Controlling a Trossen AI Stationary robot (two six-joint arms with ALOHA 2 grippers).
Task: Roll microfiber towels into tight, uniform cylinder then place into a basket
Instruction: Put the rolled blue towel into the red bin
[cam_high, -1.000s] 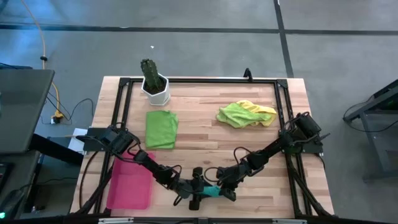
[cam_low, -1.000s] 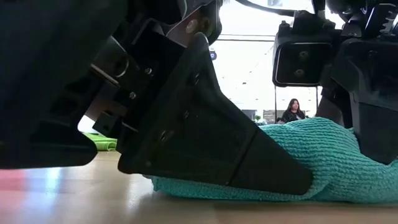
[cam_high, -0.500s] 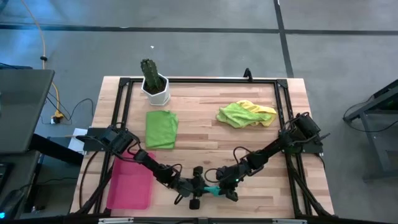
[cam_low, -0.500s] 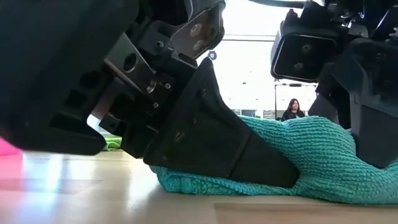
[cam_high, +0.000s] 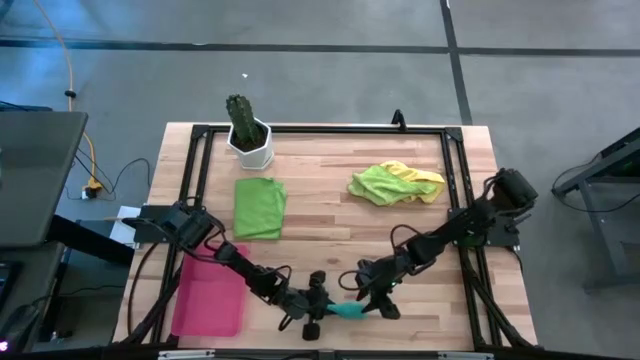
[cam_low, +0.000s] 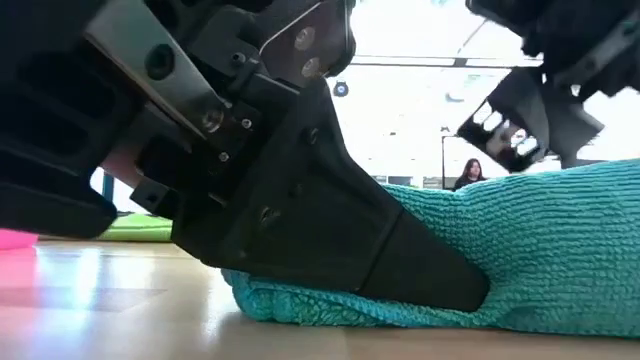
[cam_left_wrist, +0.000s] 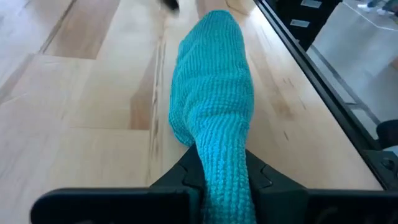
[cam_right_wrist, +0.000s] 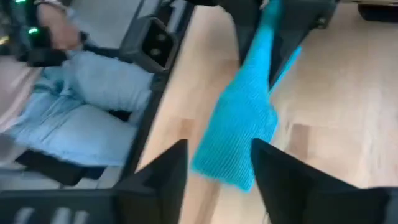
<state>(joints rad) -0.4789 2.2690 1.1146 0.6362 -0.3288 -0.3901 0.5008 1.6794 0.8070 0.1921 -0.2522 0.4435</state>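
The wooden table (cam_high: 330, 215) fills the middle of the high view, and the pink-red basket (cam_high: 208, 298) lies flat at its lower left, nothing in it. In the upper middle a green towel (cam_high: 259, 207) lies spread, and to the upper right the lime green towel (cam_high: 380, 184) and yellow towel (cam_high: 425, 178) sit bunched together. The rolled teal towel (cam_high: 347, 310) lies at the bottom centre of the table, well apart from the basket. The left gripper (cam_left_wrist: 217, 177) is clamped narrow on one end of that roll, while the right gripper (cam_right_wrist: 214, 165) stands wide, its fingers lifted clear above the other end and gripping nothing. To do this step well, I judge the left arm should keep its pinch firm so the roll cannot loosen, lift only enough to clear the wood, carry it toward the lower left and set it down lengthwise inside the basket's rim before releasing; the right arm should back away cleanly without snagging the loose end.
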